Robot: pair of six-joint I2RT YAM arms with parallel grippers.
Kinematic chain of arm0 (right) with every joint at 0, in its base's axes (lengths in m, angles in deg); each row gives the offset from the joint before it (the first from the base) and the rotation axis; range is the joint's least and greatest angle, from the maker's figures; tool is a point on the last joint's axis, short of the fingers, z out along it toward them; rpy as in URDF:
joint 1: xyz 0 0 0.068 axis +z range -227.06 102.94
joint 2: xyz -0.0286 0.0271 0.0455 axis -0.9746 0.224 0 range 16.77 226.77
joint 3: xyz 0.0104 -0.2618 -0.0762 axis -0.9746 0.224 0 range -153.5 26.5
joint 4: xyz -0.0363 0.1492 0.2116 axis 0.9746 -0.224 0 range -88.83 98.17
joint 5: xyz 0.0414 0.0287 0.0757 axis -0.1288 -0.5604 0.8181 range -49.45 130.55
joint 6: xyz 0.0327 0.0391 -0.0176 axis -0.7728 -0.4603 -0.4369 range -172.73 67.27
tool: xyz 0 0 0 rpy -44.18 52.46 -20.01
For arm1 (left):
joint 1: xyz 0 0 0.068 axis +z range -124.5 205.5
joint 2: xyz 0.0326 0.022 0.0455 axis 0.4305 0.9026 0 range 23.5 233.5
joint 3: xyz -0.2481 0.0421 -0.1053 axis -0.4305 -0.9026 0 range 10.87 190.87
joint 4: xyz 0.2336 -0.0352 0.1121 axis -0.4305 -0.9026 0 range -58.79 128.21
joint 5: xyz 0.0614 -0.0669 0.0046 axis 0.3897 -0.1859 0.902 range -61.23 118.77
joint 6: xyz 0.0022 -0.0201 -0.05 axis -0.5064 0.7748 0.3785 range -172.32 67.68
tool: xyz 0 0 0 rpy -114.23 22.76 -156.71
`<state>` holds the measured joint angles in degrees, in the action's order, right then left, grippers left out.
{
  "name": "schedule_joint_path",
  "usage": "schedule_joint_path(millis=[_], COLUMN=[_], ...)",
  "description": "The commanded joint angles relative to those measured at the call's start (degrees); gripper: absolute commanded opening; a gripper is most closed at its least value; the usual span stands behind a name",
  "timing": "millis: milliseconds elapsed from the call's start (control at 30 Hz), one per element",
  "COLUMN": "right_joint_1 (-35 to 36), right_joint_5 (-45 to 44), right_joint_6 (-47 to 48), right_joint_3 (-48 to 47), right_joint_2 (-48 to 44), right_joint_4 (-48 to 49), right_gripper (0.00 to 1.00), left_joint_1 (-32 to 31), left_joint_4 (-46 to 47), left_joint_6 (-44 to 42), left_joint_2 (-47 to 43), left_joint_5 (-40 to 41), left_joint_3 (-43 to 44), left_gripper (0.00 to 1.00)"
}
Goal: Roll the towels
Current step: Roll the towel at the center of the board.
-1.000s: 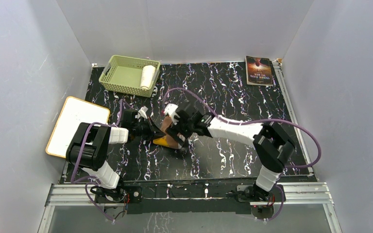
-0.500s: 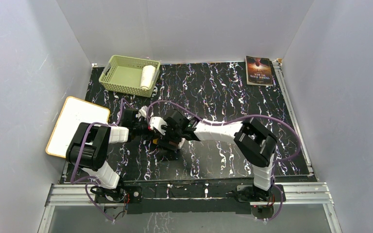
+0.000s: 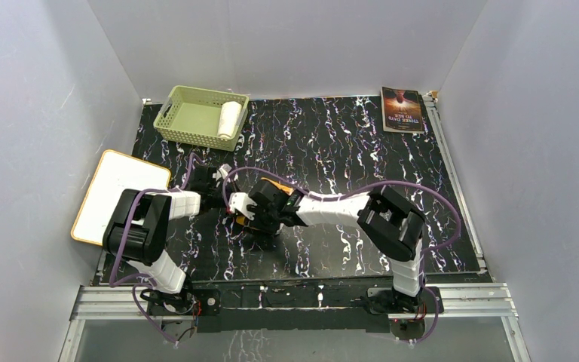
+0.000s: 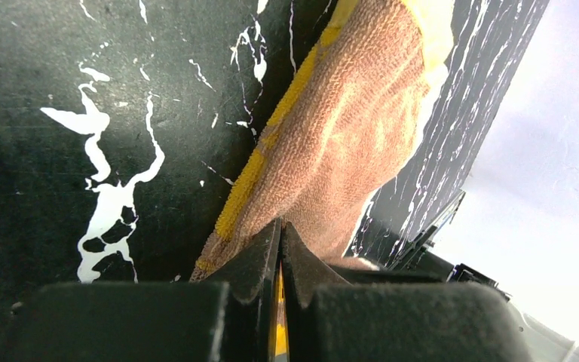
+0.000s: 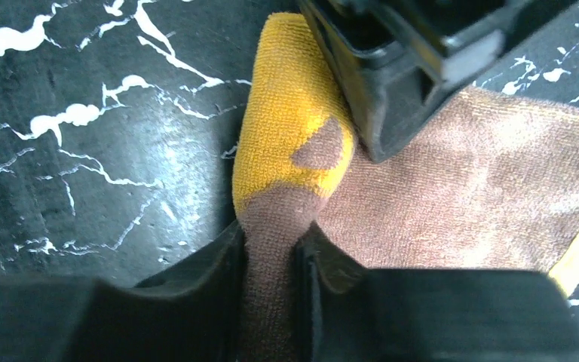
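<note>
On your black white-veined bench [image 3: 362, 151], the pale green slotted plastic basket [image 3: 167, 113] sits far left, holding the rolled white cloth towel [image 3: 230, 118]. The brown towel with orange-yellow edging [image 5: 452, 188] lies left of centre. Your left gripper [image 4: 280, 226] pinches its yellow hem, and your right gripper [image 5: 270, 234] clamps a bunched brown fold.

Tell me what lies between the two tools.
The brown towel: the right wrist view shows the right tool pinching its rolled end, the left wrist view the left tool clamped on its edge.
</note>
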<state>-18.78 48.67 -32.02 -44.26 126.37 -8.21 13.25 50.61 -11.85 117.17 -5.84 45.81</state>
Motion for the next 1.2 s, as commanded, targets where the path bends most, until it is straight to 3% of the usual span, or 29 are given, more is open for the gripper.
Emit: schedule_joint_path(millis=[0, 33, 100, 233, 333, 400, 600, 700, 833, 967, 1167], right_joint_1=[2.0, 1.9, 1.3, -2.7, -8.6, -12.2, -17.9, -20.6, -23.2, -23.5, -23.5], right_joint_5=[-4.1, -4.0, -1.7, 9.1, 25.1, 30.2, 38.9, 43.2, 47.1, 46.2, 43.8], right_joint_6=[-2.9, -3.6, -6.3, -16.2, -28.1, -39.4, -55.2, -64.9, -79.4, -79.6, -73.3], right_joint_3=[0.0, -0.2, 0.2, 4.0, 9.2, 12.9, 17.3, 20.8, 24.5, 25.8, 26.2], right_joint_2=[-0.5, 0.1, 0.4, -3.7, -6.4, -7.0, -3.7, -1.1, 4.7, 7.2, 6.1], right_joint_4=[-0.2, -1.0, -1.2, 4.4, 15.1, 24.6, 40.0, 52.8, 71.1, 72.5, 64.6], right_gripper=[0.11, 0.00, 0.00, 0.00, 0.00, 0.00, 0.00, 0.00, 0.00, 0.00, 0.00], left_joint_1=[0.1, 0.7, 2.6, 8.3, 9.5, 9.4, 7.0, 3.3, -1.6, -4.8, -8.1], left_joint_4=[-11.5, -12.7, -15.7, -22.2, -22.5, -19.4, -12.6, -9.4, -1.8, 6.6, 8.3], left_joint_6=[-1.2, -1.2, -1.8, -4.9, -7.1, -6.4, -2.2, -0.3, 6.0, 13.1, 12.9], left_joint_2=[-0.8, -1.4, -2.7, -6.3, -8.7, -10.4, -15.0, -15.0, -13.2, -8.0, 1.8], left_joint_5=[4.4, 3.9, 2.5, 0.6, -2.4, -6.0, -9.8, -9.1, -7.8, -6.3, -3.1], left_joint_3=[2.8, 4.1, 7.4, 13.4, 15.6, 14.5, 8.0, 4.9, 1.9, 1.5, 3.0], left_gripper=[0.00, 0.00, 0.01, 0.17, 0.25, 0.26, 0.24, 0.17, 0.15, 0.15, 0.09])
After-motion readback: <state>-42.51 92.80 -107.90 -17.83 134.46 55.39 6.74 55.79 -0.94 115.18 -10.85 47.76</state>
